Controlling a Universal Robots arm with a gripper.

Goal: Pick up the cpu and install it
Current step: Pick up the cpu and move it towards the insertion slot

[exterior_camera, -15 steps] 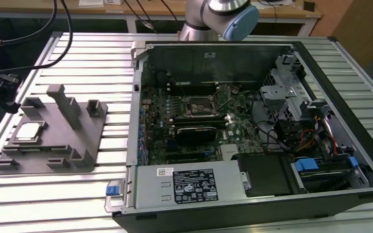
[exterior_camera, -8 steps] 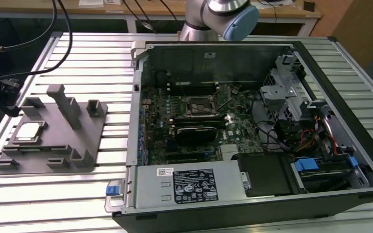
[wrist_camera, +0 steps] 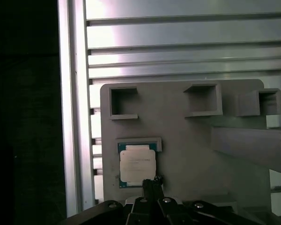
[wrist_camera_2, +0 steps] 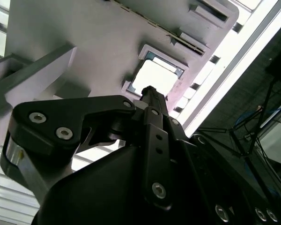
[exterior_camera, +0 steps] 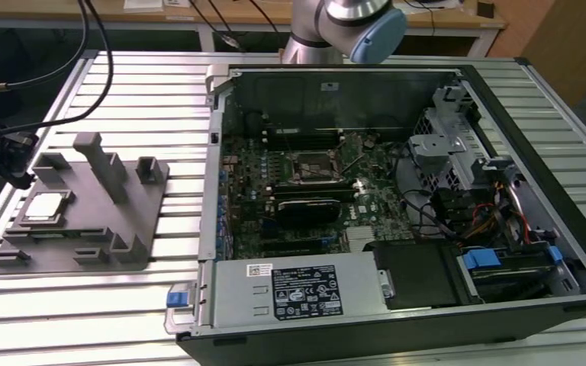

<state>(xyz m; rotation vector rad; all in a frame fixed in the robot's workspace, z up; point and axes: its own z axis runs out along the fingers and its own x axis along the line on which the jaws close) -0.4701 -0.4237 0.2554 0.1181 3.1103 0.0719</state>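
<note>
My claw [wrist_camera: 152,183] hangs close over the cpu [wrist_camera: 137,165], with its tip at one edge of the shiny top. I cannot tell if the tip touches the metal or is only just above it, but my claw is together, with nothing held in it. The cpu lies flat in its square pocket on the grey holder [exterior_camera: 120,221], and this holder rests on the ribbed metal table [exterior_camera: 89,305] at the exterior view's left. The open computer case [exterior_camera: 395,335] lies on the same table at the exterior view's right, well apart from the holder. Inside it, near the middle of the green board, I see the black square socket [exterior_camera: 308,166] with its metal frame. Its middle is dark and shows no silver top, so I judge it has no chip in it. In my judgement the task is at its very beginning: I have reached the cpu, but it is not lifted, not carried to the case and not installed. Both the picking up and the installing are not yet done.
</note>
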